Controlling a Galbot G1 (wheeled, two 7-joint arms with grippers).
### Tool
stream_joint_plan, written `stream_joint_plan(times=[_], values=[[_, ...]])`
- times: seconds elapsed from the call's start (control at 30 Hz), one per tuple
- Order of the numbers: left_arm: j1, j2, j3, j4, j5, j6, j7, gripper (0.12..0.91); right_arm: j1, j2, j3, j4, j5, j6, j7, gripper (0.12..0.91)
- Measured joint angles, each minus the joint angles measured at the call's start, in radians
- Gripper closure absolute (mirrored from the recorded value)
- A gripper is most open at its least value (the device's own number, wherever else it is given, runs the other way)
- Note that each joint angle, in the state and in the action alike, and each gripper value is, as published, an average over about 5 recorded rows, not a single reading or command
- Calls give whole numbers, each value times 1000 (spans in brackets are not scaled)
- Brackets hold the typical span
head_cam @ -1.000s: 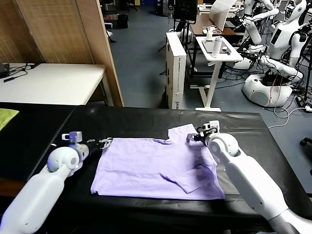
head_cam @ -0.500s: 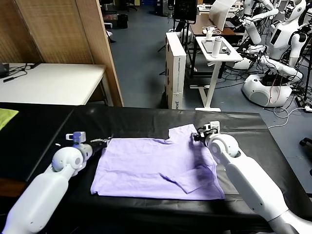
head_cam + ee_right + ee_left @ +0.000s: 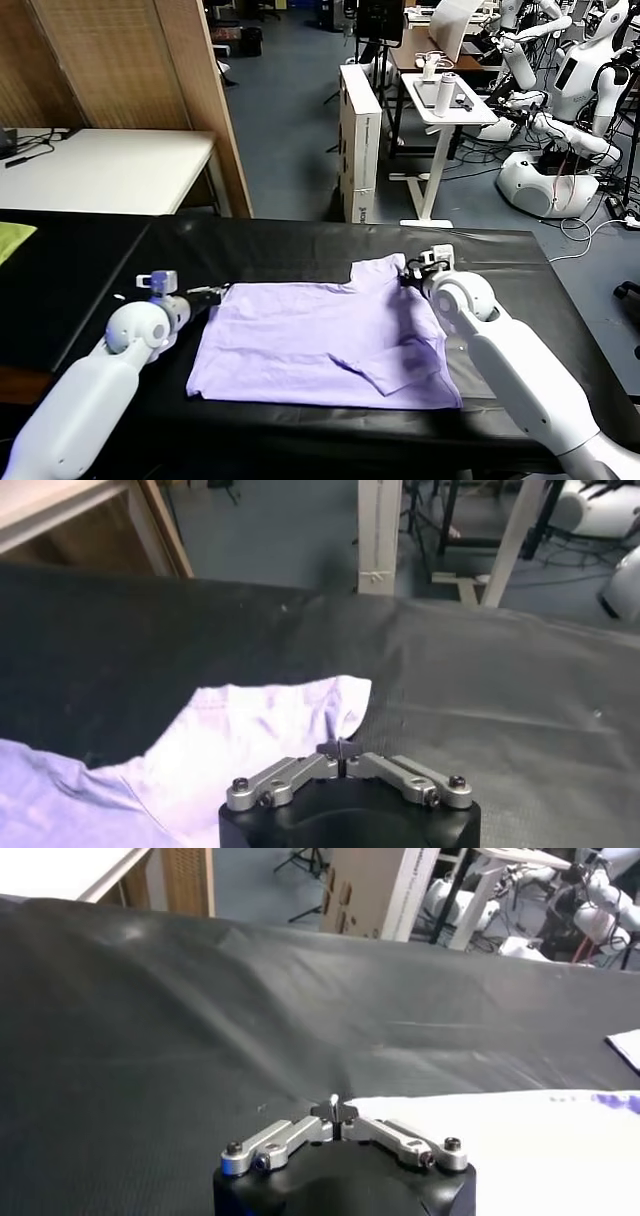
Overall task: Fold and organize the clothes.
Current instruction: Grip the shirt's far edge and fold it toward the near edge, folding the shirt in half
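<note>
The head view looks forward and down from above onto the black table (image 3: 300, 250), with both arms entering from the near corners and the room beyond. The left wrist view sits just behind the left gripper (image 3: 335, 1110), low over the table, facing its far edge. The right wrist view sits likewise behind the right gripper (image 3: 343, 747). All three share the table and shirt (image 3: 320, 340); each wrist view covers one far corner.
</note>
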Motion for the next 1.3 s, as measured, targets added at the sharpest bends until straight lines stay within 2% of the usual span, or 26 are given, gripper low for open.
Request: stream_joint_plan(times=[0.3,0.57,0.87,1.3], values=[[90,44,-71,-118,-26,-3,-5,880,-75,-72,45,123,34,0,0,886],[234,72,-157,-254,-21,-27,-4,880,-195,-150,130,246,37,1,-45,886],[353,72,-257,-354,-7,-53,-5,880,-339,-210,237,362,67,1,-67,886],[471,44,-334,-479,20,-46,-13,880,-549,-270,346,479,57,2,-92,886]])
